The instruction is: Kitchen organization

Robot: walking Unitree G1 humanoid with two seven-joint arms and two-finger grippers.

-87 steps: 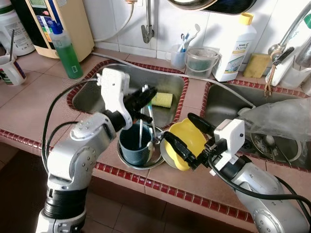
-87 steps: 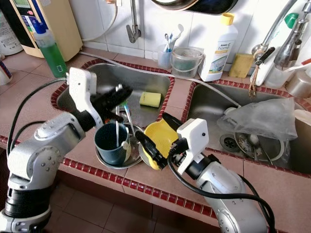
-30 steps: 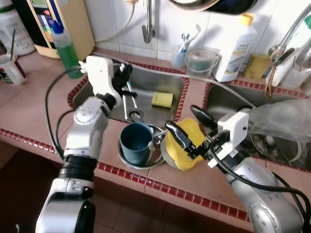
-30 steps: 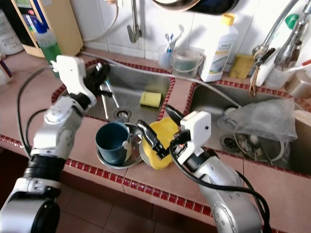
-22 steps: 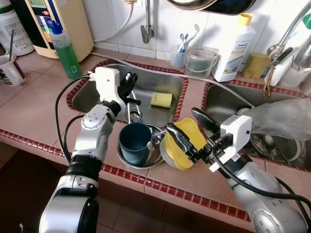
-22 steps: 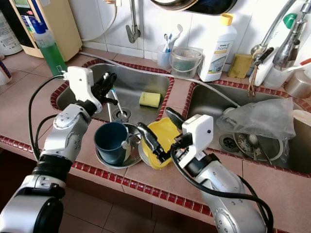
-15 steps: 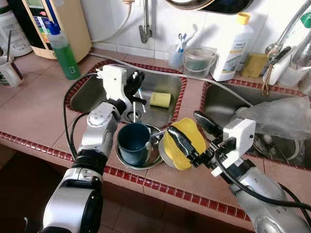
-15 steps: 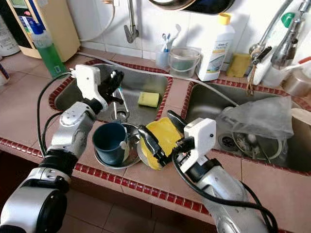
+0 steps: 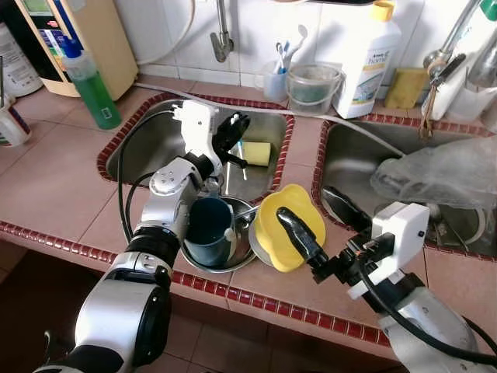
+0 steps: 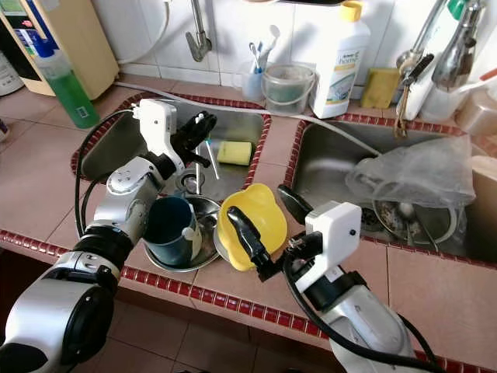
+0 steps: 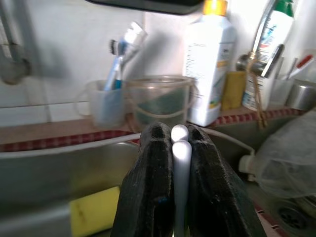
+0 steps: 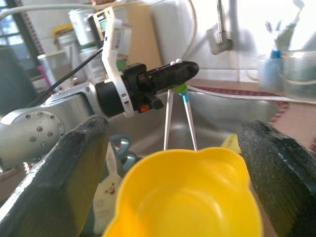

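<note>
My left gripper (image 9: pixel 235 128) hovers over the left sink (image 9: pixel 144 151), near the yellow sponge (image 9: pixel 256 153). It is shut on two thin white sticks (image 11: pixel 180 143), which hang down from its fingers (image 12: pixel 170 74). Below it a teal cup (image 9: pixel 206 227) stands in a shallow metal bowl (image 9: pixel 247 250) on the tiled counter edge. A yellow bowl (image 9: pixel 272 225) leans tilted against that metal bowl. My right gripper (image 9: pixel 304 203) is open and straddles the yellow bowl's right rim, one finger over its inside and the other outside.
A cup of toothbrushes (image 9: pixel 277 78), a clear tub (image 9: pixel 313 87) and a white detergent bottle (image 9: pixel 371 54) line the back ledge. A green soap bottle (image 9: pixel 92 85) stands at the left. A crumpled plastic bag (image 9: pixel 443 175) lies in the right sink.
My left gripper has lifted the sticks out of the teal cup and carried them over the left sink, then right towards the sponge. The camera shifted; the right gripper stays at the yellow bowl.
</note>
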